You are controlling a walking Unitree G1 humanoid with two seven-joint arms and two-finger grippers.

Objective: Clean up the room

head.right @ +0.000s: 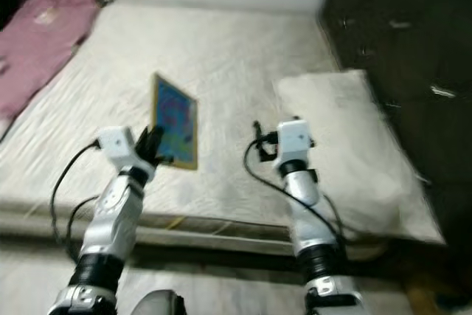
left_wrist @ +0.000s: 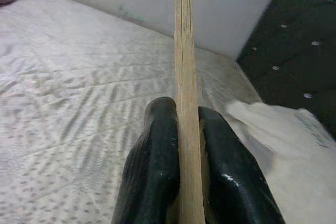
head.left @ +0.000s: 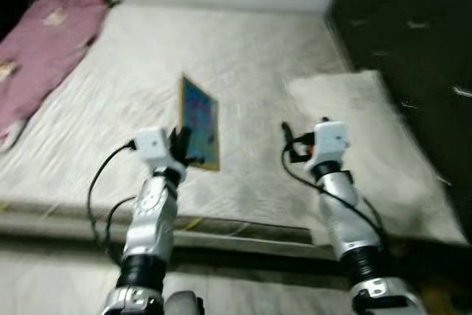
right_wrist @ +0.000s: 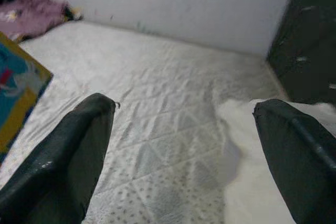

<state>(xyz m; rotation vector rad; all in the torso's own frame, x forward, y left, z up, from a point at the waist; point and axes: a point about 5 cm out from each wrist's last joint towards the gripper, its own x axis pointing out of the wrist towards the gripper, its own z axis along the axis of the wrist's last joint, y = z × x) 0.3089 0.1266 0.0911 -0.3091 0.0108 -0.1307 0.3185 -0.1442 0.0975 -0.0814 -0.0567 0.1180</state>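
A flat board (head.left: 200, 122) with a light wooden frame is seen; its face is painted in blue with some red and yellow marks. In the left wrist view only its thin wooden edge (left_wrist: 185, 103) is shown, standing upright between the two black fingers (left_wrist: 152, 177). The board is clenched by the left tool (head.left: 181, 143) at its lower corner and is held up over the bed (head.left: 251, 57), with its painted face turned toward the right tool (head.left: 289, 138).

The left arm is raised forward from the bed's near edge, with the wrist bent upward and a black cable hanging from it. The right arm is raised in the same way, just beside the left one, and its tool is released: in the right wrist view the two fingers (right_wrist: 58, 166) are spread wide with nothing between them. A corner of the board (right_wrist: 18, 90) is visible beside this tool.

Beyond the right tool and to its outer side a white pillow (head.left: 369, 138) lies on the bed. Far beyond the left tool, at the bed's far corner, a pink blanket (head.left: 44, 49) is lying. The bed is covered by a white quilted sheet.
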